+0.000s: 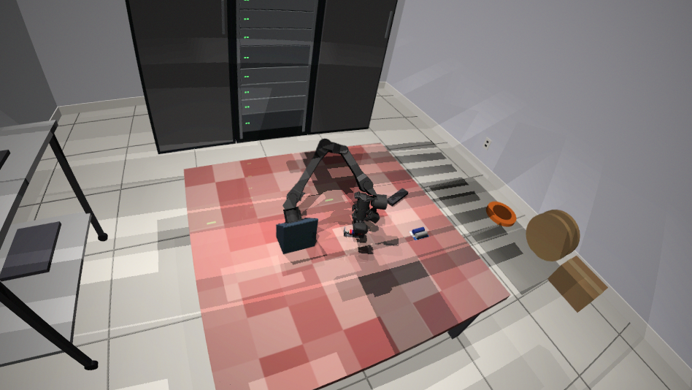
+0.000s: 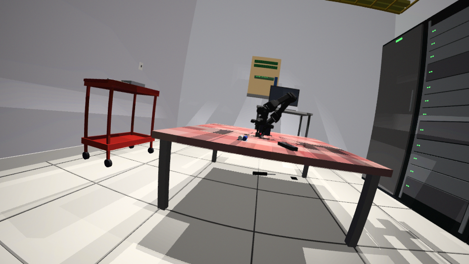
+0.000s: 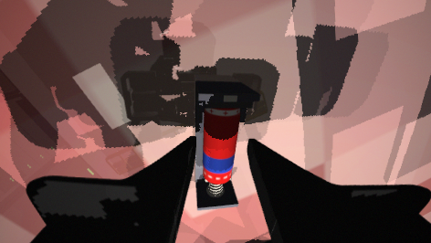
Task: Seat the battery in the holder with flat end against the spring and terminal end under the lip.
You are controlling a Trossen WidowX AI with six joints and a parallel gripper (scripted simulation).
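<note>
The battery (image 3: pixel 220 151), red with a blue band, lies lengthwise in the black and grey holder (image 3: pixel 204 201) (image 1: pixel 345 233). Its flat end meets the coiled spring (image 3: pixel 215 189) at the near end. Its far terminal end reaches the dark lip (image 3: pixel 228 89), and the terminal tip is hidden there. It looks nearly straight in the wrist view; whether it lies fully flat I cannot tell. My gripper (image 3: pixel 222 142) (image 1: pixel 358 236) is open, with one finger on each side of the battery and a visible gap on both sides. In the exterior view the arm hides most of the holder.
On the red checkered table (image 1: pixel 309 310) (image 2: pixel 210 146), a blue and a silver cylinder (image 1: pixel 418 232) (image 2: pixel 242 138) lie together to the right in the top view. A black oblong object (image 1: pixel 398 196) (image 2: pixel 287 146) lies behind them. A dark upright box (image 1: pixel 297 236) stands left of the gripper.
</note>
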